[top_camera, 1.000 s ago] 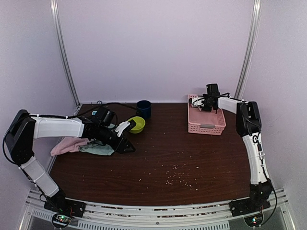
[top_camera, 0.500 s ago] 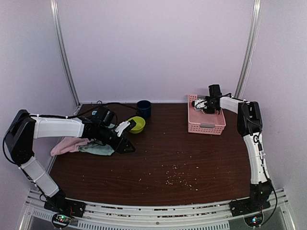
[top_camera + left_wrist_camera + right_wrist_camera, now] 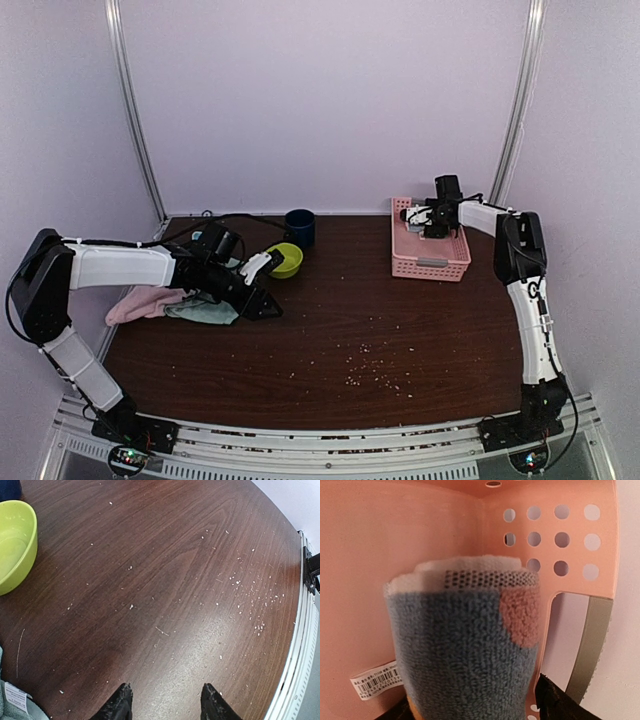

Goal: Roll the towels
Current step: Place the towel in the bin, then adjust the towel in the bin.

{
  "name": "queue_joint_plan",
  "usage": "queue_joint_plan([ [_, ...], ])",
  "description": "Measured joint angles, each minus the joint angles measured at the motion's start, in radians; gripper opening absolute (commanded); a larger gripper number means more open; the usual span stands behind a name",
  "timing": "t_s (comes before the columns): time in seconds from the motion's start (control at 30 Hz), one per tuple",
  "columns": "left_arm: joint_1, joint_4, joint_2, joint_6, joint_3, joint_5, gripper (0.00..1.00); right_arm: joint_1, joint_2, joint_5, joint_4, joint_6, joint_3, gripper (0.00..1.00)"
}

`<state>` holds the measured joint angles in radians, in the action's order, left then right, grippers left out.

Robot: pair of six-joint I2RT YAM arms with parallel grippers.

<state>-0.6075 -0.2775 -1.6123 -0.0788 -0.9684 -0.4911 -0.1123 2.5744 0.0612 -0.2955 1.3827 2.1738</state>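
A rolled towel (image 3: 465,650), light blue with a pink patch, stands on end in a corner of the pink basket (image 3: 420,530). My right gripper (image 3: 470,710) straddles it, open, its right finger (image 3: 557,702) a little off the cloth. In the top view that gripper (image 3: 425,222) reaches into the basket (image 3: 430,262). A pink towel (image 3: 140,303) and a mint green towel (image 3: 205,312) lie crumpled at the table's left edge, partly under my left arm. My left gripper (image 3: 268,287) hovers open just right of them, over bare wood (image 3: 165,702).
A lime-green bowl (image 3: 287,259) sits just behind the left gripper and shows in its wrist view (image 3: 12,545). A dark blue cup (image 3: 299,228) stands behind the bowl. Crumbs (image 3: 370,375) are scattered over the brown table. A towel corner with a label (image 3: 10,705) lies beside the left fingers.
My right gripper has opened around the rolled towel in the basket and shifted slightly right. The left arm has not moved.
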Motion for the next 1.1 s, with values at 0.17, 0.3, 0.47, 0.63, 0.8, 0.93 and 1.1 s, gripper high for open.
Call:
queue_joint_plan([
  [0.17, 0.0, 0.0, 0.002, 0.0, 0.0, -0.004, 0.48, 0.0, -0.018, 0.001, -0.054, -0.002, 0.0, 0.8],
  [0.3, 0.0, 0.0, 0.013, 0.0, 0.0, -0.005, 0.48, 0.0, -0.038, 0.001, -0.125, 0.002, 0.0, 0.83],
  [0.47, 0.0, 0.005, 0.026, 0.0, 0.0, -0.007, 0.48, 0.0, -0.05, 0.004, -0.221, 0.01, 0.021, 0.84],
  [0.63, 0.002, 0.011, 0.027, 0.0, 0.0, -0.007, 0.48, 0.0, -0.05, 0.019, -0.311, 0.006, 0.06, 0.84],
  [0.8, 0.002, 0.016, 0.027, 0.0, 0.0, -0.008, 0.48, 0.0, -0.057, 0.041, -0.382, 0.0, 0.063, 0.84],
  [0.93, 0.002, 0.016, 0.027, 0.0, 0.0, -0.011, 0.48, -0.001, -0.073, 0.047, -0.442, -0.002, 0.063, 0.84],
  [1.1, 0.003, 0.016, 0.027, 0.0, 0.0, -0.012, 0.48, -0.001, -0.087, 0.047, -0.491, -0.007, 0.063, 0.84],
])
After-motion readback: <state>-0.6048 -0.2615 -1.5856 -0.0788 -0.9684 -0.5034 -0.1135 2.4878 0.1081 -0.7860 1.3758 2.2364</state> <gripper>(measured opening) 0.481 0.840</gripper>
